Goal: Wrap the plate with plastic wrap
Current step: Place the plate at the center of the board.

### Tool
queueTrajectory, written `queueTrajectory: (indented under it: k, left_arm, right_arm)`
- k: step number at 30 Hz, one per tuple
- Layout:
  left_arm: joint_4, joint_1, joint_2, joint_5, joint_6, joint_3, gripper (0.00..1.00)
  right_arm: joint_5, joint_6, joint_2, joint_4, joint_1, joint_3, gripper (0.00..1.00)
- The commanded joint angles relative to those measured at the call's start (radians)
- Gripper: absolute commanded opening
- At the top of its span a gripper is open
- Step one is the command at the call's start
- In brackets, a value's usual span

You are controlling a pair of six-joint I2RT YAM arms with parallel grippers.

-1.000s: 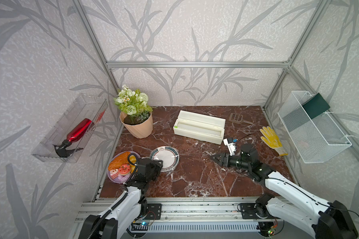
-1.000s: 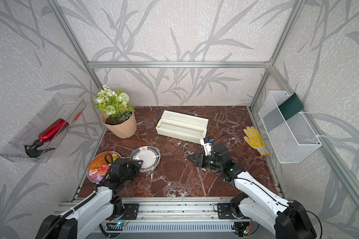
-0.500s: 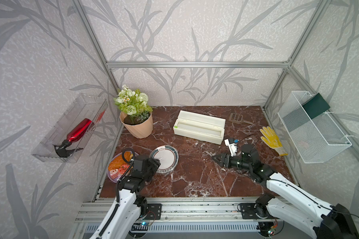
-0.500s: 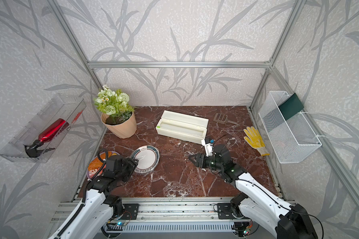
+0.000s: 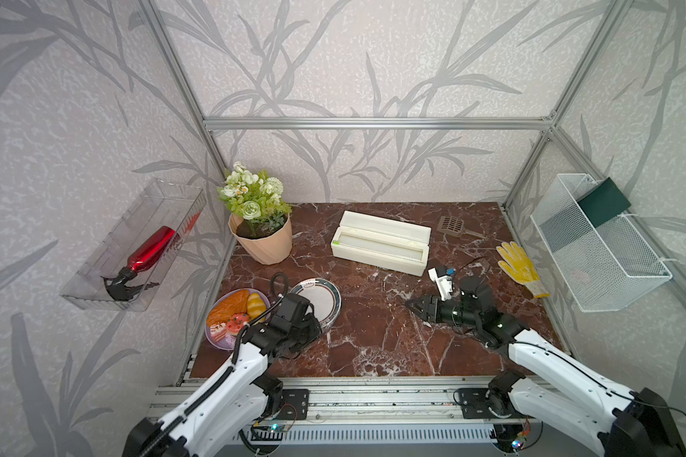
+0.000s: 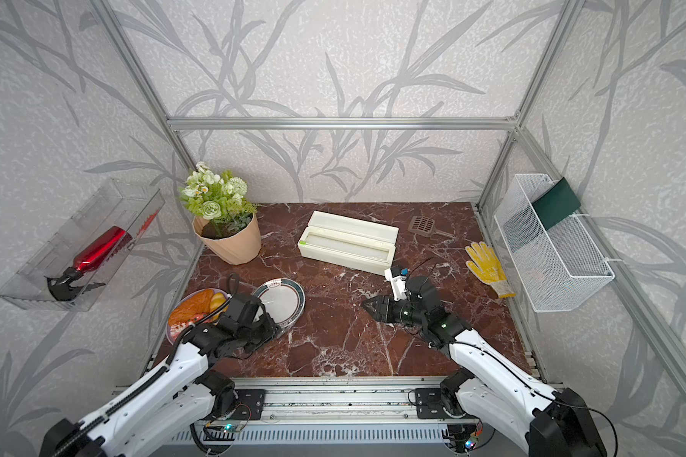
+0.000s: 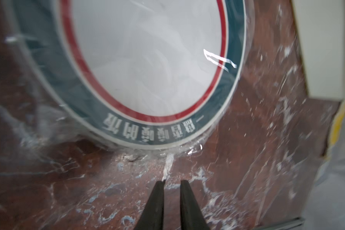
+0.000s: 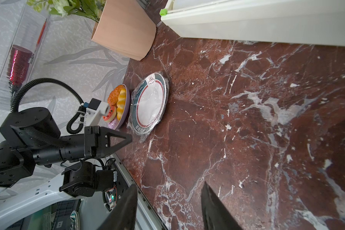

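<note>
**Marble table, film-covered plate at eight o'clock, two arms low**

Red-brown marble tabletop [image 5: 373, 340] is read as a dial, with twelve at the back wall. Two white arms rise from the rail at six.

The left arm bends sharply at the wrist. The left gripper [image 7: 171, 182] sits low just short of the plate's near edge, its fingers [image 7: 155, 205] drawn almost together. Only a thin slit shows between them, with nothing visible in it.

The right arm stretches flat from five. The right gripper [image 8: 169, 184] points toward nine with its jaws spread and empty, well apart from the plate.

The plate [image 5: 319, 296] lies flat at eight. Its green band carries white Chinese characters, too blurred to read surely, and a steaming-cup mark at the far rim. Glossy plastic wrap [image 8: 143, 137] covers it and is bunched around its edge.

One purple plate [image 8: 122, 121] of toy food lies just beside it toward nine, which makes two plates.

Farther back:
- One cream dispenser box [image 5: 381, 253] at twelve
- One flower pot [image 5: 264, 245] at ten
- One yellow glove [image 5: 519, 269] at three
- One brown scoop [image 5: 450, 225] at one

On the walls:
- One wire basket [image 5: 610, 277]
- One clear tray [image 5: 96, 292] holding one red bottle [image 5: 151, 249]
</note>
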Motion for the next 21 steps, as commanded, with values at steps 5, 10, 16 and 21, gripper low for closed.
queueTrajectory:
  k: [5, 10, 16, 21]
  left_arm:
    - [0.099, -0.074, 0.188, -0.13, 0.054, 0.011, 0.0]
    - [0.098, -0.075, 0.225, -0.191, 0.058, 0.025, 0.0]
    - [0.085, -0.073, 0.308, -0.249, 0.037, 0.027, 0.0]
    - [0.027, -0.071, 0.34, -0.287, 0.036, 0.07, 0.0]
  right_arm:
    - [-0.008, 0.005, -0.014, 0.005, 0.005, 0.024, 0.5]
    - [0.003, -0.012, -0.039, -0.025, 0.006, 0.029, 0.5]
    - [0.013, -0.01, -0.043, -0.016, 0.006, 0.017, 0.5]
    - [0.008, -0.003, -0.039, 0.007, 0.005, 0.007, 0.5]
